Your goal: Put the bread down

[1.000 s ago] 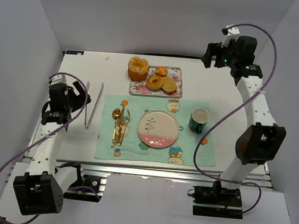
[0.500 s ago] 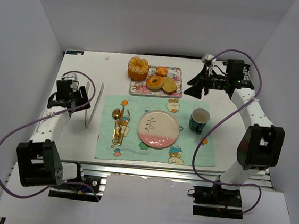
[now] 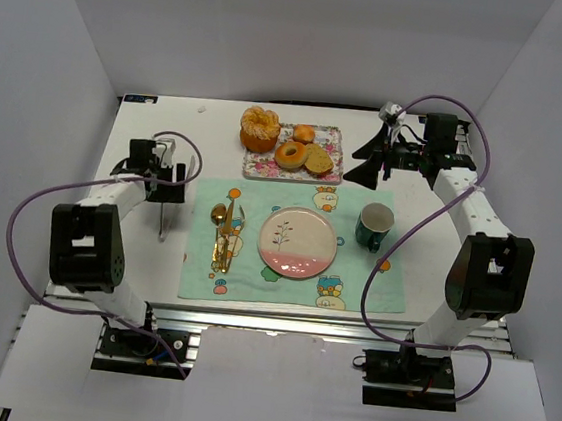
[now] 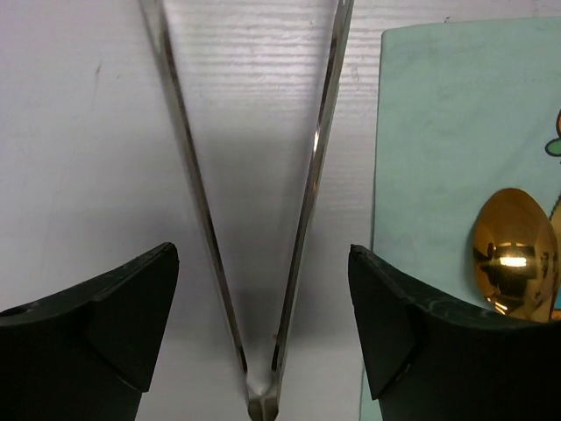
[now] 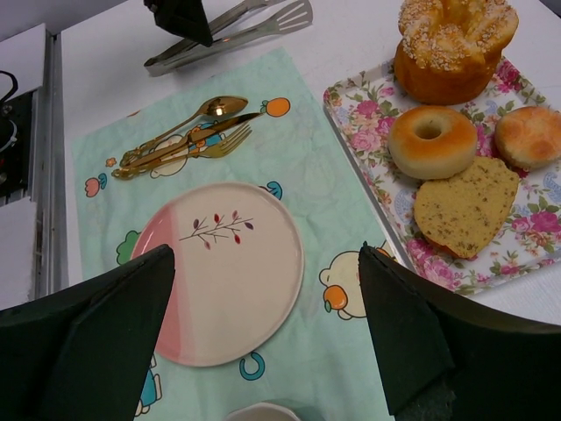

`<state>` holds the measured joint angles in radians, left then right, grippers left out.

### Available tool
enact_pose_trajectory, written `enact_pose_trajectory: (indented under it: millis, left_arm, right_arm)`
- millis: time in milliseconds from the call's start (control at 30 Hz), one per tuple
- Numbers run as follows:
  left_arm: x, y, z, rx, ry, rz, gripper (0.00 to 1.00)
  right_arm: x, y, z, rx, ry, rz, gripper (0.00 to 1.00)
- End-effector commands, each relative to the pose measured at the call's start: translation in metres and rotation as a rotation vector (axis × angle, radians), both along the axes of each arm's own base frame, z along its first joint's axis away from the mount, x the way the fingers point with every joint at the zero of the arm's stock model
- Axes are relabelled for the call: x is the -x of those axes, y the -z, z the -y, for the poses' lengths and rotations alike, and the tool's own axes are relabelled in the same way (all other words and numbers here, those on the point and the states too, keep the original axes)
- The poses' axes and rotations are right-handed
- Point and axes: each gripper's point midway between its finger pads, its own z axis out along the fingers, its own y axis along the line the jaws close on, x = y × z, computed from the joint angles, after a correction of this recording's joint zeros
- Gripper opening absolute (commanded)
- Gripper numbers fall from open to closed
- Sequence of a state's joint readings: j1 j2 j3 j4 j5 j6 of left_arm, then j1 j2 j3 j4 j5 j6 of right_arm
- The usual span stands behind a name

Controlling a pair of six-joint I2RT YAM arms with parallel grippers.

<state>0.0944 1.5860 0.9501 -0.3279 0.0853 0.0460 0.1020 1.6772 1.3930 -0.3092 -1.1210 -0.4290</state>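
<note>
Several breads lie on a floral tray (image 3: pixel 330 170) at the back: a sesame ring loaf (image 3: pixel 260 128), a bagel (image 3: pixel 291 155), a seeded slice (image 3: pixel 318 159) and a small roll (image 3: pixel 304 134). A pink-and-white plate (image 3: pixel 298 242) sits bare on the placemat. Steel tongs (image 3: pixel 163 216) lie left of the mat. My left gripper (image 3: pixel 166 180) is open and low over them. In the left wrist view its fingers straddle the tongs (image 4: pixel 302 202) near the hinge without touching. My right gripper (image 3: pixel 356 170) is open and empty, right of the tray. In the right wrist view it (image 5: pixel 267 254) points across the placemat, with the plate (image 5: pixel 228 289) ahead of it.
A green mug (image 3: pixel 374 225) stands right of the plate. Gold cutlery (image 3: pixel 222 229) lies on the mint placemat (image 3: pixel 354 284) left of the plate, and the spoon also shows in the left wrist view (image 4: pixel 513 254). White walls enclose the table on three sides.
My left gripper has swung right and come down over the tongs. My right arm dropped from high at the back to beside the tray, then held still.
</note>
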Motion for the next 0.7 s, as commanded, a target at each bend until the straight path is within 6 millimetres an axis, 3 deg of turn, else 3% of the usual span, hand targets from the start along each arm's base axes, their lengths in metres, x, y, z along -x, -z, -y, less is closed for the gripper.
enact_pose_trajectory:
  millis: [0,233,400,533,567,633,667]
  left_arm:
    - [-0.021,0.0,0.002,-0.056,0.05,0.014,0.87]
    - [-0.022,0.023,-0.004,-0.078,0.018,-0.025,0.8]
    - [-0.006,0.042,-0.001,-0.059,0.0,-0.074,0.7]
    - [0.006,0.053,-0.005,-0.074,-0.034,-0.098,0.52]
    - [0.007,0.054,-0.006,-0.074,-0.044,-0.1,0.41]
    - [0.011,0.056,-0.006,-0.071,-0.06,-0.1,0.35]
    - [0.008,0.049,-0.007,-0.073,-0.066,-0.077,0.25]
  right_arm:
    - [-0.007,-0.018,0.001,-0.016,0.003,0.059,0.89]
    - [-0.013,-0.021,0.007,-0.029,0.029,0.047,0.89]
    - [-0.015,-0.02,0.011,-0.035,0.043,0.034,0.89]
    - [-0.018,-0.023,0.014,-0.043,0.053,0.038,0.89]
    - [-0.018,-0.024,0.014,-0.043,0.051,0.039,0.89]
    - [-0.019,-0.024,0.015,-0.044,0.055,0.039,0.89]
    - [-0.02,-0.025,0.016,-0.044,0.056,0.041,0.89]
